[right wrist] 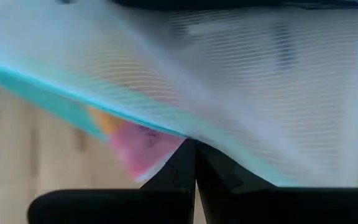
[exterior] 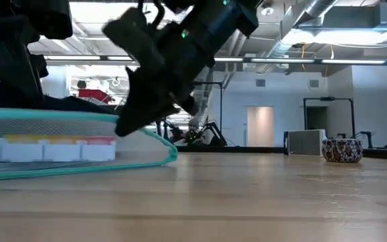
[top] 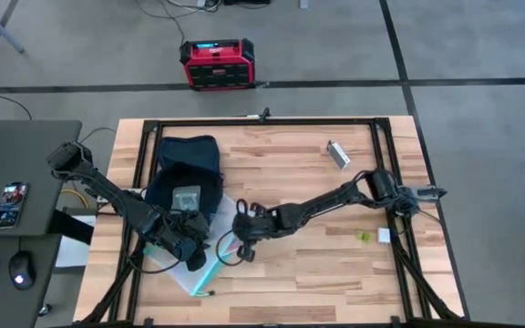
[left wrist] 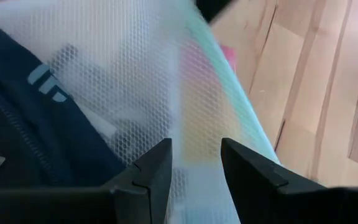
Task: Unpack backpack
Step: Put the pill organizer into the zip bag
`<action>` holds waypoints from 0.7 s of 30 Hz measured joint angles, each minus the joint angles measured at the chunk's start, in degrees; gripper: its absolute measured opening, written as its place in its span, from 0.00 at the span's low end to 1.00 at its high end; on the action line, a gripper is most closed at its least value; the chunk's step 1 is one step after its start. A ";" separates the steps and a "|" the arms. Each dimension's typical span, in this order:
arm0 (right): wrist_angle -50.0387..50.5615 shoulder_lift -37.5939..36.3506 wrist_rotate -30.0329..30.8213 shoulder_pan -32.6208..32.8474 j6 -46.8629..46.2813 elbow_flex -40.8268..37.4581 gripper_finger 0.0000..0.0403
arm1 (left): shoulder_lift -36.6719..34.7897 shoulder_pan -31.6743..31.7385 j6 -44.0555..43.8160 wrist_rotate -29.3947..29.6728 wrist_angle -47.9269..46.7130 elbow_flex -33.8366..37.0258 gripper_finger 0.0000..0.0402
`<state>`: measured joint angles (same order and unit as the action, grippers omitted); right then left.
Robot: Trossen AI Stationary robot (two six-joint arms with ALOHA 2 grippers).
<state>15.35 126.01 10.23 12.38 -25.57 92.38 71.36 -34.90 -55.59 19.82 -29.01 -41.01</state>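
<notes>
The dark navy backpack [top: 185, 169] lies on the table's left half, and its fabric [left wrist: 17, 143] also shows in the left wrist view. A white mesh pouch with a teal edge [top: 200, 271] [exterior: 59, 141] lies on the table, reaching from the backpack toward the near edge. It holds white, yellow and red items. My left gripper [top: 188, 250] [left wrist: 196, 163] stands open over the pouch's mesh [left wrist: 142, 74], beside the backpack. My right gripper [top: 230, 244] [right wrist: 194, 154] is shut on the pouch's right edge. My right gripper pinches the pouch's teal edge [right wrist: 166, 132] between its two fingertips, coming slanting down from the table's right side. In the low view the edge [exterior: 123, 126] is raised a little at the fingers, while the pouch's underside rests on the table. Whether my left gripper touches the mesh, I cannot tell.
A small grey object [top: 337, 153] lies at the table's far right, and two small items [top: 372, 236] lie near its right edge. A red-black box [top: 217, 64] stands on the floor beyond the table. A side desk [top: 35, 155] with a phone [top: 9, 202] stands to the left.
</notes>
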 joint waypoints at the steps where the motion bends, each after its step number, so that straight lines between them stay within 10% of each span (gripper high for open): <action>1: 1.77 -0.66 0.15 -0.23 0.04 0.00 0.00 | 0.01 -0.01 0.01 0.01 0.00 0.00 0.31; 6: 12.59 -6.46 -3.42 1.55 -3.73 0.09 0.00 | -0.01 0.00 0.04 0.01 0.01 0.00 0.31; 21: -10.71 4.66 1.74 4.17 -5.31 -0.07 0.00 | 0.01 0.27 -1.19 0.09 0.12 0.00 0.31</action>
<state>4.64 130.67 11.97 16.55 -30.87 92.30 71.37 -34.63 -56.78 19.92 -28.88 -41.01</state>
